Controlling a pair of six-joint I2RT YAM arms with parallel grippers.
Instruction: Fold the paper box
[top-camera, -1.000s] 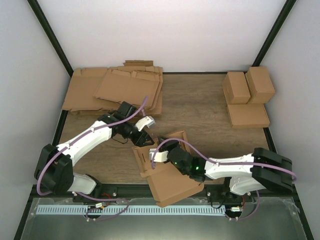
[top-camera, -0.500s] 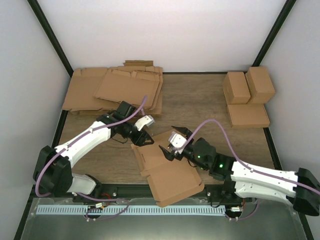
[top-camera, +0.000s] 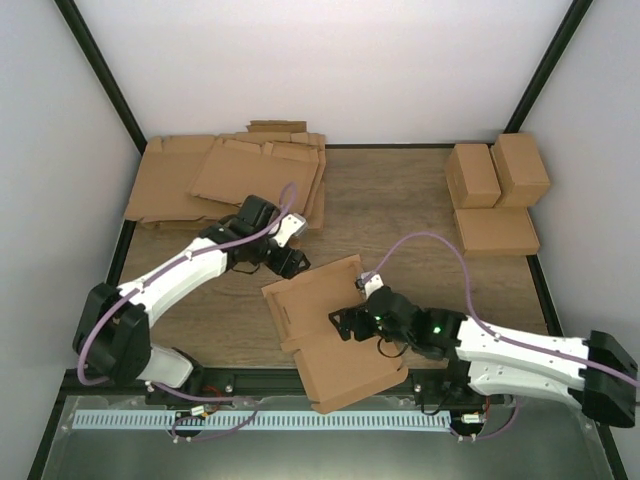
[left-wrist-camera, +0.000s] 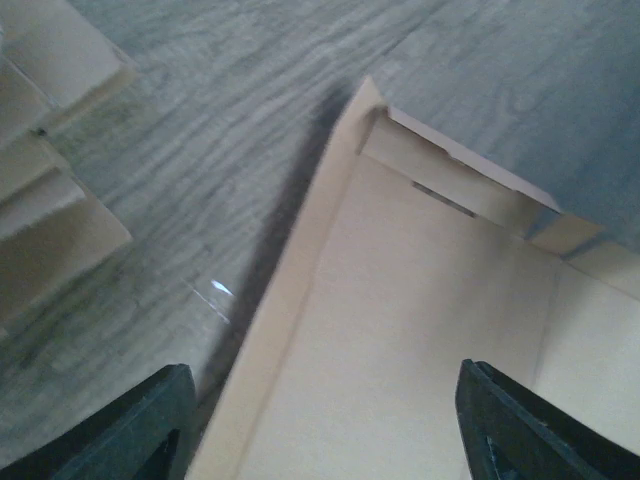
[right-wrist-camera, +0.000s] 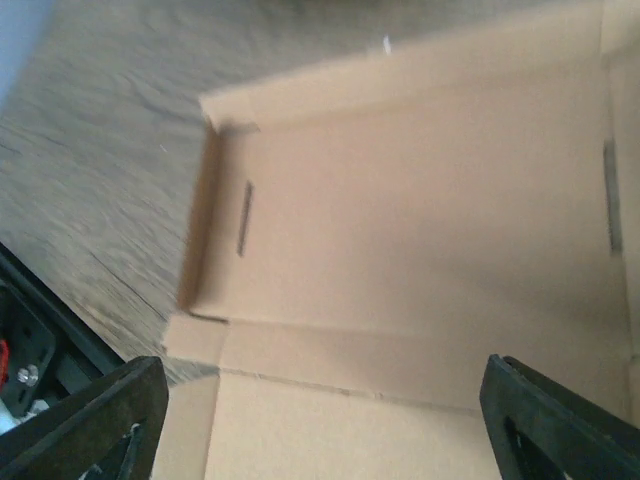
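White walls close in a wood-grain table edged by a black frame. Two white arms reach in from its near edge, the left arm angled toward the middle and the right arm stretched low across the front.

At the far left corner lies a loose pile of flat brown cardboard sheets, overlapping one another.

The paper box, a plain brown die-cut cardboard piece, sits half-folded near the front centre of the table, between the two grippers. Its far part forms a shallow tray with low walls raised along the sides. A flat panel spreads from the tray toward the arm bases and overhangs the table's near edge. Only bare cardboard floor shows inside the tray.

At the far right stand three closed brown cardboard boxes, two side by side at the back and a flatter one just in front, touching them. Their contents are hidden.

The left gripper hangs just beyond the tray's far left corner, its dark fingers spread wide with nothing between them. The right gripper hovers over the tray's right part, its fingers likewise wide apart and holding nothing.

A thin slit is cut beside one tray wall.
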